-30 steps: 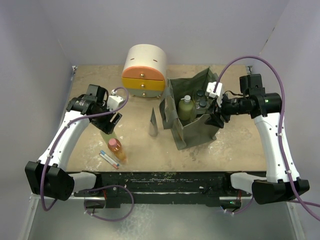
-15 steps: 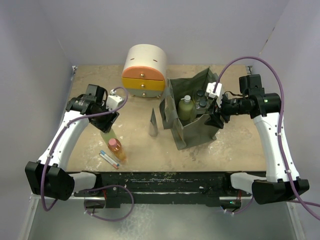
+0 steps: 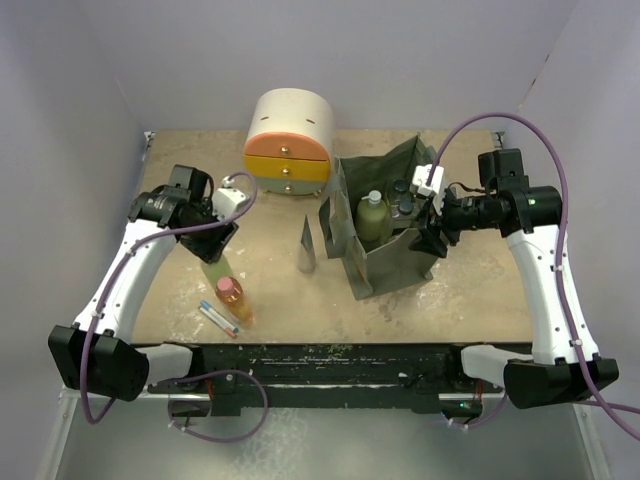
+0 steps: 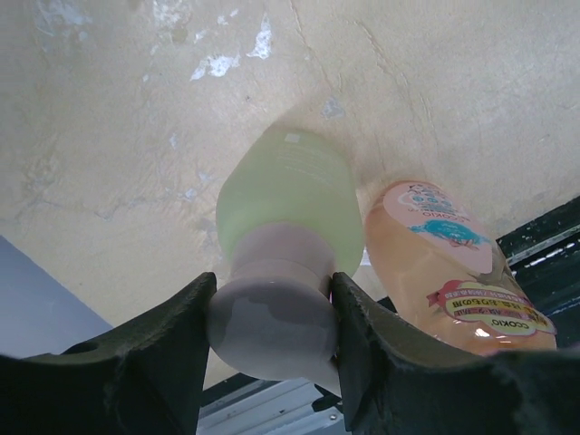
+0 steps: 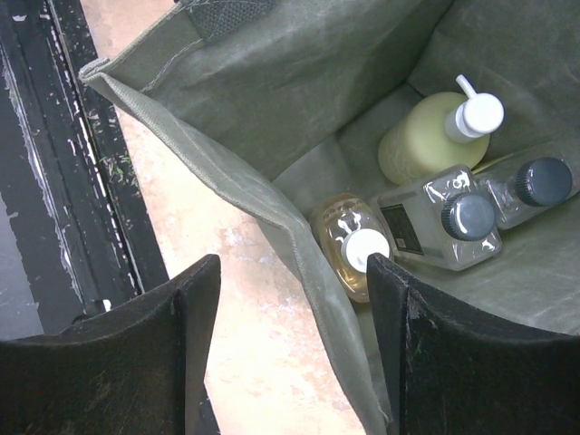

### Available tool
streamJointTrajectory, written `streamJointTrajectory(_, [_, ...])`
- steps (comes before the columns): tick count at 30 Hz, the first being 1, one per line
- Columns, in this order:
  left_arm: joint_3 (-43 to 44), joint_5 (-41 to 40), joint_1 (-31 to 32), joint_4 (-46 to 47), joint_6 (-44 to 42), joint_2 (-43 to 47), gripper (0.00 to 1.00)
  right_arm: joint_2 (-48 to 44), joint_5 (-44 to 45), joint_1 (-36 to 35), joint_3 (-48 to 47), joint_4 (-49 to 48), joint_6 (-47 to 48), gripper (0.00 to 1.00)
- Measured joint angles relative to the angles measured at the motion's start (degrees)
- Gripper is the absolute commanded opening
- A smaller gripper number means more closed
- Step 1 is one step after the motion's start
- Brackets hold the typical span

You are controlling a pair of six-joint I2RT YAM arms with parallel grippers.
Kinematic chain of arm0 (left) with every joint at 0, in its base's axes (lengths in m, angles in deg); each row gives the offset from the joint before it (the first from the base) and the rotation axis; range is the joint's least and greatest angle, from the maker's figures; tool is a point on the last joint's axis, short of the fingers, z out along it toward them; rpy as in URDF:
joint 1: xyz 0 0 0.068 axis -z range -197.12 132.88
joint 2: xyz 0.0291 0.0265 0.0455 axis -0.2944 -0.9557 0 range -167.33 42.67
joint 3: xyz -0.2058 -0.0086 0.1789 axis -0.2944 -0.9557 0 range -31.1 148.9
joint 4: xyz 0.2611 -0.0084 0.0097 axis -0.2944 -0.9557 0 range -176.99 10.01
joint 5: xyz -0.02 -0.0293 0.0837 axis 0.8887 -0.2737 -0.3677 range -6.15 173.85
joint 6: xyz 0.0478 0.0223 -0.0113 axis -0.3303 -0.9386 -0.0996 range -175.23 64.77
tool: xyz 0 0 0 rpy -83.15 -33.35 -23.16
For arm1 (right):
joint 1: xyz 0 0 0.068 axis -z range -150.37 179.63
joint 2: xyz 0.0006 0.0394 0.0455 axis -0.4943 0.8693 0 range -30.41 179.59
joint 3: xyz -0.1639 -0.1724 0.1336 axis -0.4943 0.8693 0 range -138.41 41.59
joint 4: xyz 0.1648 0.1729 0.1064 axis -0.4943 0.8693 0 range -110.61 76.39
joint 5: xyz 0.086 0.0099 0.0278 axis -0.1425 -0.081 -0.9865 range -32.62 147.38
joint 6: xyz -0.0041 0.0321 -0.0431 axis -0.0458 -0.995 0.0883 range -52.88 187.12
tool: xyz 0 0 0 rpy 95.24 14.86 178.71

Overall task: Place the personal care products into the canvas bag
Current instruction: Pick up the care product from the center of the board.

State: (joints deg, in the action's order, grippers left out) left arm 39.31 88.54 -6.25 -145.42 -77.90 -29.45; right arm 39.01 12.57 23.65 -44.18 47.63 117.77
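I noted left gripper [image 4: 270,304] clamped on green bottle [image 4: 290,204], left of bag [image 5: 272,82], orange bottle [image 4: 435,245] likewise, right gripper [image 5: 294,285] wide above bag's rim

The canvas bag [image 3: 390,265], right of the drawer unit [image 3: 290,125], holds a pump bottle [image 5: 419,143].

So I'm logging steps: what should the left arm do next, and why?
Probably lift straight up: the left gripper is closed on the white cap of the green plastic bottle, which stands on the table close beside the orange plastic bottle.
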Motion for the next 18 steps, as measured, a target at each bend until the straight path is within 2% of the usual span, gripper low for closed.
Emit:
streamJointTrajectory(9, [8.3,0.6,0.0,-0.4,-0.6,0.0,0.0,1.0,0.0,0.0,0.0,0.1,0.3,0.69])
streamJointTrajectory(18, [23.1,3.6,0.4,-2.6,1.1,-3.0,0.0,2.6,0.0,0.0,-0.8,0.5,0.6,0.7])
